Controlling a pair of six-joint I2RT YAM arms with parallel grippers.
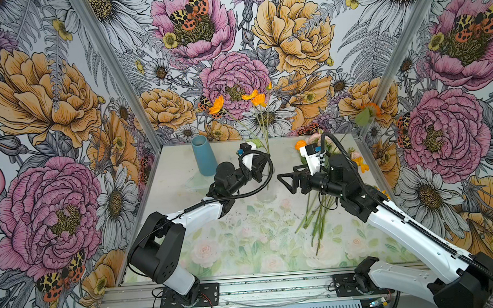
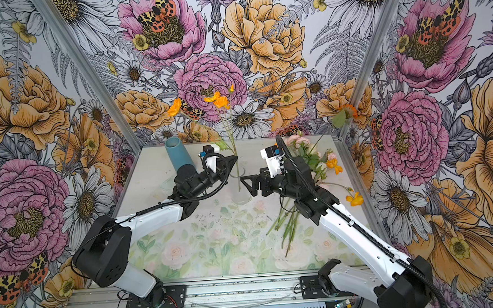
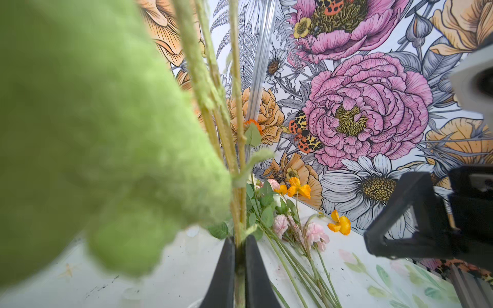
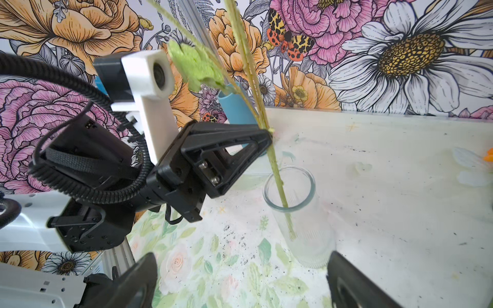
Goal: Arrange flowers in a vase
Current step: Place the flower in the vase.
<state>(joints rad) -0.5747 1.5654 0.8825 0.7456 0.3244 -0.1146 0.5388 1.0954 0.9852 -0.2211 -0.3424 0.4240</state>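
The left end effector (image 4: 268,132) is pinched tight on the stems of the orange flowers (image 1: 256,99). The stem tips stand inside the glass vase (image 1: 267,198), in the middle of a top view. The right end effector (image 1: 286,184) is wide apart, empty, just beside the vase. Best to lower the stems slowly and straight, then let go gently, so the vase does not tip.

Vases, two: blue vase (image 1: 204,158), glass vase (image 4: 306,240). Arms, two (image 1: 196,213) (image 1: 396,219). Flowers: one held bunch (image 3: 238,208) bearing three open orange heads (image 1: 216,105); one pile (image 3: 280,224), stems overlapping, uncountable.
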